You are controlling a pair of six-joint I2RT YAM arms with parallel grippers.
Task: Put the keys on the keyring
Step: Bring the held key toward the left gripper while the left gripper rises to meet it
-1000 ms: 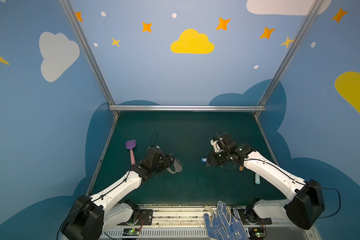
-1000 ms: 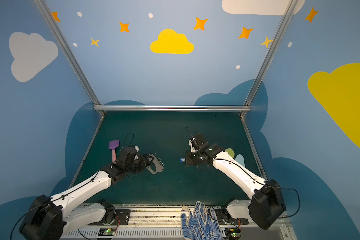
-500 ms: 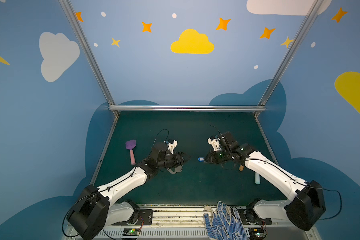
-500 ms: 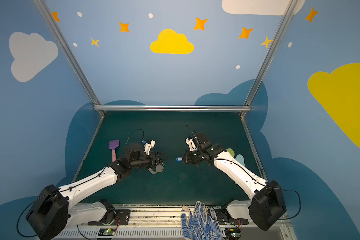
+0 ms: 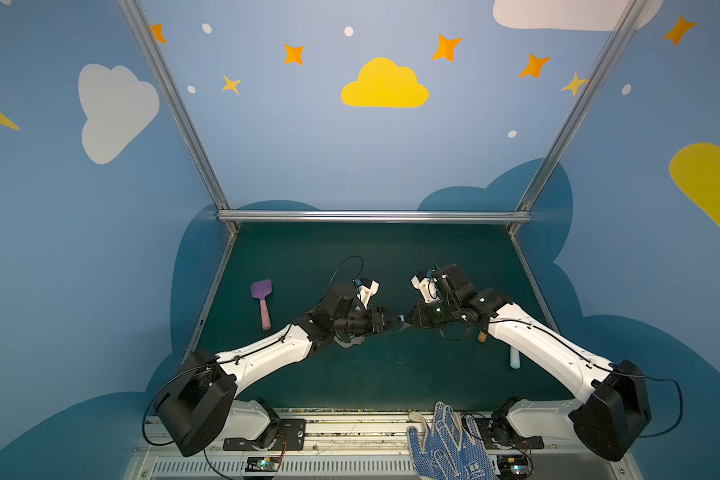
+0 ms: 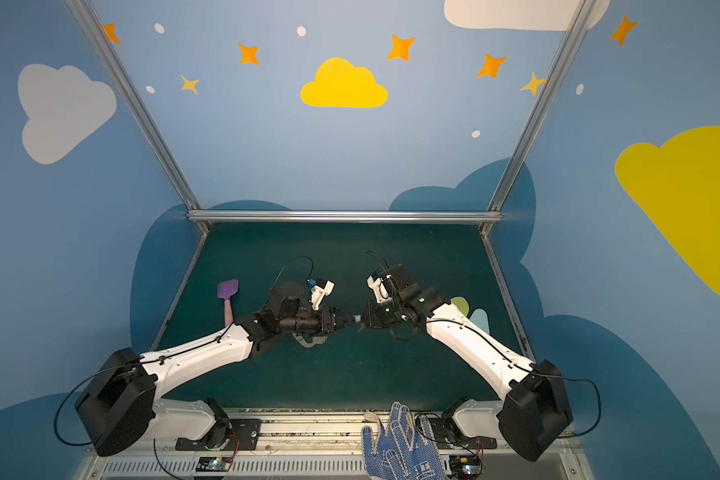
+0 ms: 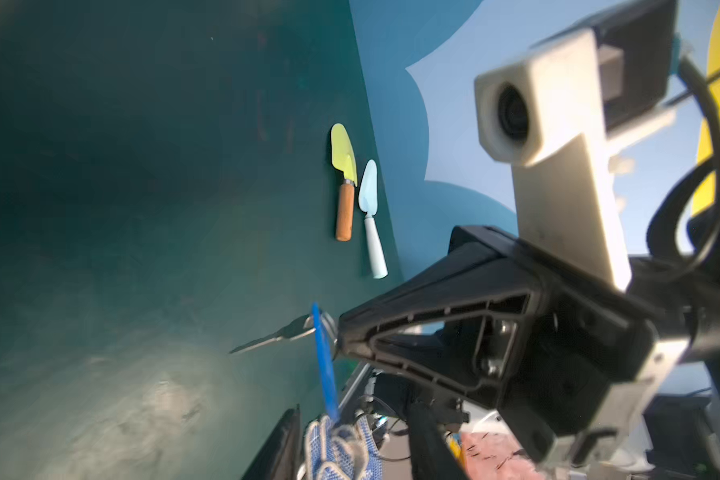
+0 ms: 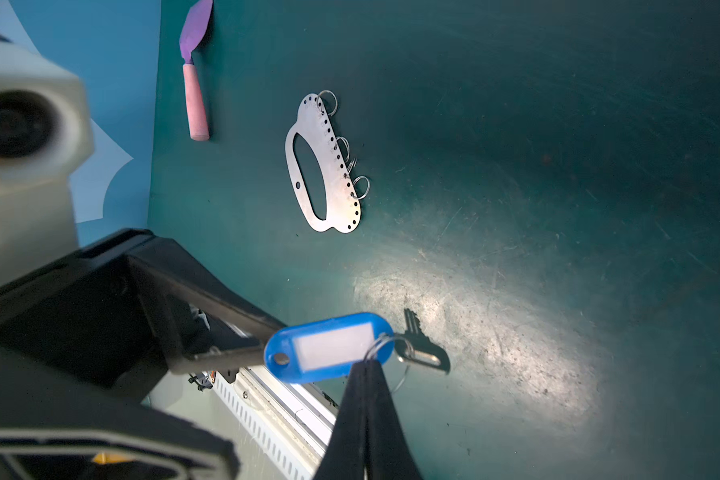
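Keys [image 8: 422,355] dangle above the tabletop [image 8: 558,166] from their blue tag [image 8: 329,347], and your right claw [image 8: 366,365] is clamped tight on the tag's ring end. Your left claw [image 7: 354,409] has its jaws apart on either side of the tag's free end, not pressing it. If you close off-centre, you will likely twist the tag out of that thin tip pinch. If you release the right too soon, the lot drops. The keyring [image 8: 334,178] lies flat on the tabletop, unheld and well apart from the keys, so it may slide when you thread onto it. Only the right wrist view shows it whole, split rings included; in both top views your left arm covers most of it. Both wrist views show the gap between the left jaws.
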